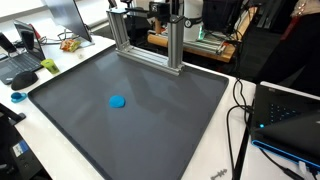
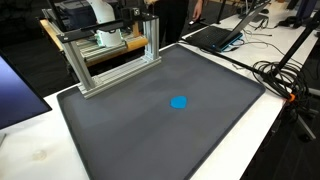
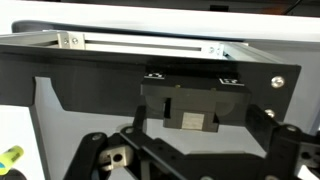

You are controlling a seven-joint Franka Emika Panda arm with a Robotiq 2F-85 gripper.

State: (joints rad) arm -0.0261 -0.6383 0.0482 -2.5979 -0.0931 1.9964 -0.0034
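Two fingers [image 3: 100,152] of the gripper [image 3: 195,165] stand wide apart at the bottom of the wrist view, holding nothing. Just ahead of them a black block [image 3: 190,105] sits on top of the aluminium frame [image 3: 150,45], near the fingers but, as far as I can tell, not touching them. The blue disc [image 1: 118,101] lies well apart from all this, alone on the grey mat [image 1: 170,125] in both exterior views. With the hand this close to metal, I judge that any move wants small, slow inputs. I watch the wrist view so that neither finger clips the rail or the black panel [image 3: 80,85].
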